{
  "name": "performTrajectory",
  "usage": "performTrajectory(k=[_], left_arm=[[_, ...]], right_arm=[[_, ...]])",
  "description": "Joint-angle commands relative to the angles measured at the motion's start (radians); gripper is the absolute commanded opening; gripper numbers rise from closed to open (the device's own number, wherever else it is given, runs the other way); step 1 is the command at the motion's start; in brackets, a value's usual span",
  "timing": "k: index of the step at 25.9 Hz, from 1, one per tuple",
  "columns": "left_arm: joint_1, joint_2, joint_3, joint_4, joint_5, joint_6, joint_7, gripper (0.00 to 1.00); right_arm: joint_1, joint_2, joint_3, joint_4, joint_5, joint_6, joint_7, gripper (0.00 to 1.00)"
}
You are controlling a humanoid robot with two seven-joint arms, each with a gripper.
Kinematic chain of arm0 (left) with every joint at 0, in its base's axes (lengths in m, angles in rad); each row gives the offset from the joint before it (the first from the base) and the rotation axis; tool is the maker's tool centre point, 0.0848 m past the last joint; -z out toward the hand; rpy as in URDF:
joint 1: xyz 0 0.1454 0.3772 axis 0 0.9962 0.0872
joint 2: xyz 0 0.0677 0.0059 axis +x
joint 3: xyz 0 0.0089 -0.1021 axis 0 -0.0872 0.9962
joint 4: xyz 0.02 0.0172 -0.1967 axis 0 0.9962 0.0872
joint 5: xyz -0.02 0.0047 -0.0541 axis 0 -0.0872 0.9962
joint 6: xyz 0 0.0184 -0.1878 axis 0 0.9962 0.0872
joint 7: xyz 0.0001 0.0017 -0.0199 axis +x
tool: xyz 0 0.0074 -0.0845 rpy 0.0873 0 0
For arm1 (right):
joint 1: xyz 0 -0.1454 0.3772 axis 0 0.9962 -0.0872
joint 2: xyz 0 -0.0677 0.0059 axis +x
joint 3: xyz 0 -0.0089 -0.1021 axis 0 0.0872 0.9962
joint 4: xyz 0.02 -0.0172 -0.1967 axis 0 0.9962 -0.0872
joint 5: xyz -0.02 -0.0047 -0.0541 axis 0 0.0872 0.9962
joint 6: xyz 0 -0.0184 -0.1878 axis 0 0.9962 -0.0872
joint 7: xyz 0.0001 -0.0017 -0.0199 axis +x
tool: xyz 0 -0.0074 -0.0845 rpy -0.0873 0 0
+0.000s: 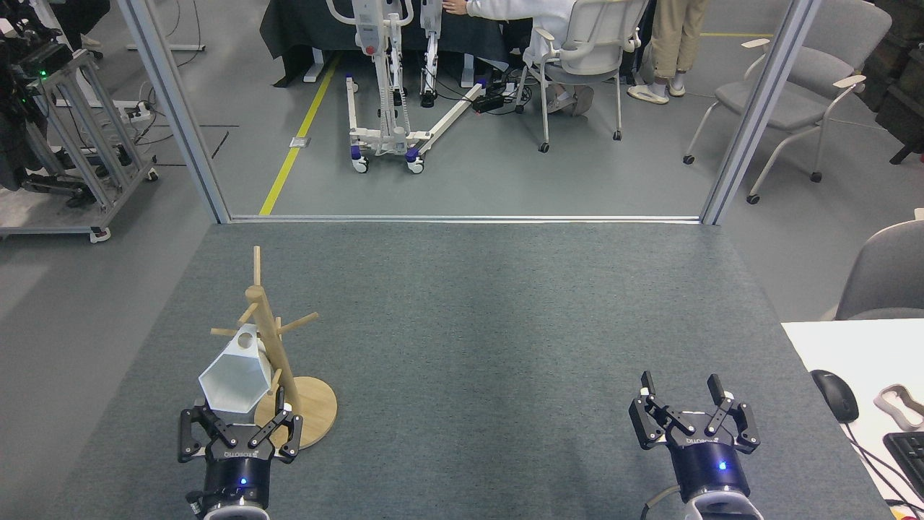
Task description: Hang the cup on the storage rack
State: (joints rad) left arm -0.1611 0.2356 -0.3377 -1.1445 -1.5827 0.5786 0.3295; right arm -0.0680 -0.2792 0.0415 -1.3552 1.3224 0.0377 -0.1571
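Note:
The white faceted cup (232, 377) hangs by its holed tab on a left peg of the wooden storage rack (268, 339). Its hexagonal opening faces me. The rack's round base (316, 412) rests on the grey mat. My left gripper (242, 417) sits just below the cup, fingers spread, their tips at the cup's lower rim without clamping it. My right gripper (680, 384) stands open and empty over the mat at the near right.
A white desk (852, 361) at the right edge carries a black mouse (834, 395) and a keyboard corner. Beyond the mat's far edge are metal posts, chairs, a wheeled frame, and a seated person (520, 11).

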Motion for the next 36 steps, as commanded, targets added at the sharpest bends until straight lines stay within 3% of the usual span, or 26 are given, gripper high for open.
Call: performTrajectory(k=[1, 6, 10, 15, 19, 22, 27, 32, 36], left_arm=[[0.0, -0.021, -0.001, 0.035, 0.0, -0.017, 0.002, 1.0], [0.046, -0.047, -0.001, 0.029, -0.002, -0.028, 0.003, 1.0], [0.091, -0.061, -0.015, 0.025, -0.003, -0.1, 0.005, 1.0], [0.195, -0.082, -0.03, -0.129, -0.002, -0.174, 0.002, 1.0], [0.245, -0.099, -0.044, -0.244, -0.002, -0.305, 0.0, 1.0], [0.252, -0.153, -0.043, -0.336, 0.004, -0.381, -0.03, 1.0], [0.232, -0.279, -0.066, -0.445, 0.001, -0.425, -0.256, 1.0], [0.198, -0.343, -0.075, -0.498, 0.0, -0.424, -0.268, 1.0], [0.166, -0.345, -0.08, -0.497, 0.0, -0.427, -0.261, 1.0]], right_arm=[[0.002, 0.0, 0.0, -0.001, 0.0, -0.001, -0.001, 1.0], [-0.001, 0.0, 0.0, -0.001, 0.0, -0.002, -0.001, 1.0], [0.001, 0.0, 0.0, -0.005, 0.0, -0.002, -0.001, 1.0], [0.001, -0.002, 0.0, -0.015, 0.0, -0.001, -0.002, 1.0], [-0.006, -0.012, 0.0, -0.013, 0.001, 0.004, -0.002, 1.0], [-0.007, -0.014, -0.003, -0.015, 0.001, 0.005, -0.004, 1.0], [-0.009, -0.017, -0.015, -0.05, -0.002, 0.011, 0.001, 1.0], [-0.01, -0.017, -0.031, -0.053, 0.0, 0.028, -0.002, 1.0], [-0.01, -0.017, -0.04, -0.051, -0.003, 0.03, -0.001, 1.0]])
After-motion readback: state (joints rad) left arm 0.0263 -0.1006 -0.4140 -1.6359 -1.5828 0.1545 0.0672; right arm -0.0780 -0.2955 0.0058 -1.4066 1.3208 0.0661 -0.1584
